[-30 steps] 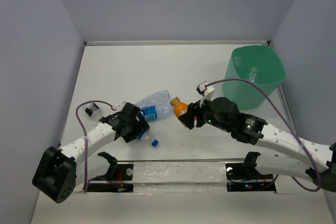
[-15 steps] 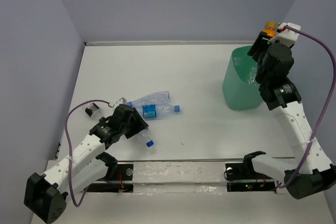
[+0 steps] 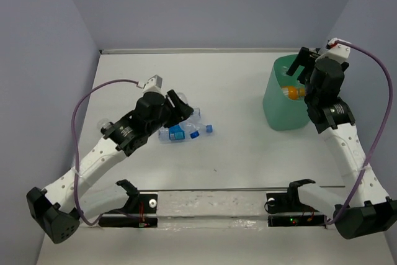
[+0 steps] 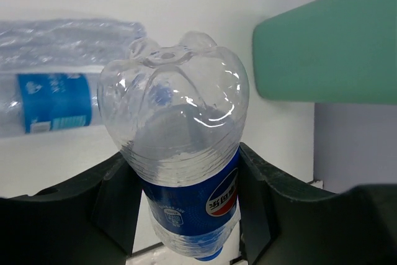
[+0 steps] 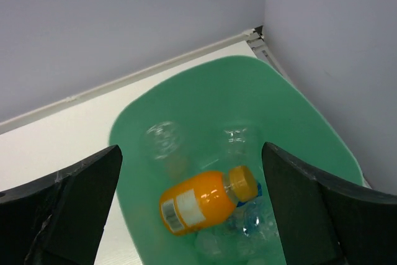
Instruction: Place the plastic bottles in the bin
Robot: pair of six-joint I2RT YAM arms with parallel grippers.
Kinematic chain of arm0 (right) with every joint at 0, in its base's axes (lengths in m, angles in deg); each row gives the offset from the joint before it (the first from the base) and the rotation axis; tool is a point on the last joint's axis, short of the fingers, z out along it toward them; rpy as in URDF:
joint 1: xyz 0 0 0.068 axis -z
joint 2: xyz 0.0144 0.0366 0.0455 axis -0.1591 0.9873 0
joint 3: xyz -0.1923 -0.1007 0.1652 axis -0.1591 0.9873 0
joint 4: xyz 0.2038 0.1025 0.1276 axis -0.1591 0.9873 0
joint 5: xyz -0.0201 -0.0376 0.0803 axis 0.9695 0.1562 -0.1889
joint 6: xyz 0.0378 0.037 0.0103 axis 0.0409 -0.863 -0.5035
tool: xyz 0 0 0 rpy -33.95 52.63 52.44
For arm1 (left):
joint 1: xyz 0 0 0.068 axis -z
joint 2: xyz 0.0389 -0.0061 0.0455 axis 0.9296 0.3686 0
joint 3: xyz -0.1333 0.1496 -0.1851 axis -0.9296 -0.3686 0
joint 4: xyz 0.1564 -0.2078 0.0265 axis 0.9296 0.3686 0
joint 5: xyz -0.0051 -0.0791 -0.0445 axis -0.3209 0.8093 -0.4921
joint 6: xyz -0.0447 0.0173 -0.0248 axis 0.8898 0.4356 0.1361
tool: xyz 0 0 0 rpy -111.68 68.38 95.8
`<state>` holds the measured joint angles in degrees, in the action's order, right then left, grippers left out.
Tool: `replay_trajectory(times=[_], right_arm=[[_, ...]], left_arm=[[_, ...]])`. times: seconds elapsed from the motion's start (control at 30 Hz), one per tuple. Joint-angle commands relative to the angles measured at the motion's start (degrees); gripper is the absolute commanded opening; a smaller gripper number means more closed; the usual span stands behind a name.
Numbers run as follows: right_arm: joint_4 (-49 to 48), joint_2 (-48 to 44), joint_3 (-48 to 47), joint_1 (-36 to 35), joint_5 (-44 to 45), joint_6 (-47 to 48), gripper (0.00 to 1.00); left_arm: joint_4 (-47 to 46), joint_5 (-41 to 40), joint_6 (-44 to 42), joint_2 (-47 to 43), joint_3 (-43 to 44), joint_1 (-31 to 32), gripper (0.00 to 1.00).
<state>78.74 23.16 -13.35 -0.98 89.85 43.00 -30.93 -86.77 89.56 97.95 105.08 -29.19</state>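
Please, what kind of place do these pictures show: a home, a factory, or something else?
Most likely a laboratory robot test bench. It is a bare white table boxed in by plain grey walls, with two robot arms bolted at its near edge. The only props are a teal bin and plastic bottles.

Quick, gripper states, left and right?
Left gripper: shut on a blue-label bottle.
Right gripper: open, empty, above the bin; orange bottle lies inside.

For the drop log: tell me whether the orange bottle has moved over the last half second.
Yes. The orange bottle went from above the bin's rim down inside the bin; the right gripper above it is open.
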Motion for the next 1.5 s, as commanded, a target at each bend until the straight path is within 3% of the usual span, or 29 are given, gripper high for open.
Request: replay_trajectory(times=[0.0, 0.07, 0.13, 0.27, 0.53, 0.67, 0.83, 1.0, 1.1, 1.13, 1.33, 1.47], right_arm=[[0.1, -5.8, -1.8, 0.3, -4.2, -2.0, 0.98], [0.4, -10.2, -2.1, 0.3, -7.0, -3.8, 0.96], [0.3, -13.7, -2.5, 0.3, -15.2, -5.7, 0.93], [-1.1, -22.0, -4.7, 0.3, -26.3, -9.3, 0.92], [-1.9, -28.2, -6.2, 0.3, -28.9, -10.9, 0.92], [-2.8, -29.2, -4.8, 0.3, -30.3, -11.8, 0.92], [-3.9, -29.8, -4.0, 0.3, -33.5, -12.5, 0.91], [-3.9, -30.5, -3.3, 0.3, -33.8, -12.2, 0.91], [-4.3, -30.8, -2.8, 0.3, -33.2, -11.8, 0.91], [-4.3, -30.9, -2.6, 0.3, -33.0, -11.6, 0.91], [-4.7, -30.4, -2.0, 0.3, -31.9, -11.1, 0.91], [-4.4, -29.1, -1.3, 0.3, -36.6, -9.9, 0.90]], left_arm=[[-10.9, -3.9, -1.6, 6.8, 7.8, 3.7, 0.51], [-15.4, -5.0, -1.6, 11.7, 12.8, 5.7, 0.51], [-18.2, -6.8, -2.0, 15.5, 17.1, 7.0, 0.51], [-24.1, -10.4, -7.2, 29.7, 34.5, 10.9, 0.51], [-26.3, -11.1, -14.6, 57.4, 70.5, 14.6, 0.52], [-29.4, -9.3, -15.4, 66.7, 80.7, 15.1, 0.52], [-41.1, -8.5, -16.9, 73.7, 82.5, 16.4, 0.55], [-42.0, -4.9, -17.5, 80.8, 90.8, 17.9, 0.62], [-43.7, -5.1, -19.7, 81.5, 90.8, 19.3, 0.84], [-44.0, -5.2, -20.1, 81.4, 90.9, 19.4, 0.99], [-42.9, -5.1, -24.6, 78.3, 90.6, 19.3, 0.99], [-39.6, -4.6, -27.5, 71.1, 88.2, 17.3, 0.99]])
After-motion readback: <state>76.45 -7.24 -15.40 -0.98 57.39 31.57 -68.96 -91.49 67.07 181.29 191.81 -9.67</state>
